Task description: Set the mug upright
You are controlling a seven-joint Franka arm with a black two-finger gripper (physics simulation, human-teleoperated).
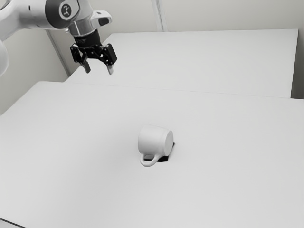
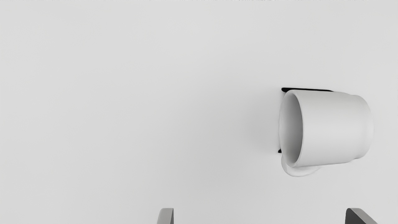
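High over the table's far left part in the exterior view is my black gripper (image 1: 99,70), its two fingers spread with nothing between them. The white mug (image 1: 154,141) lies on its side on the white table, well apart from the gripper. Its handle (image 1: 148,162) rests low against the table. In the wrist view my gripper (image 2: 259,214) shows two widely parted fingertips, and the mug (image 2: 332,129) lies beyond them, closer to one finger, its open mouth (image 2: 290,130) facing sideways. The mug's far inside is partly hidden.
The white table (image 1: 76,156) spreads widely around the mug. Thin black patches (image 1: 163,158) show at the mug's underside. Behind stands another white surface (image 1: 199,61), below a pale wall.
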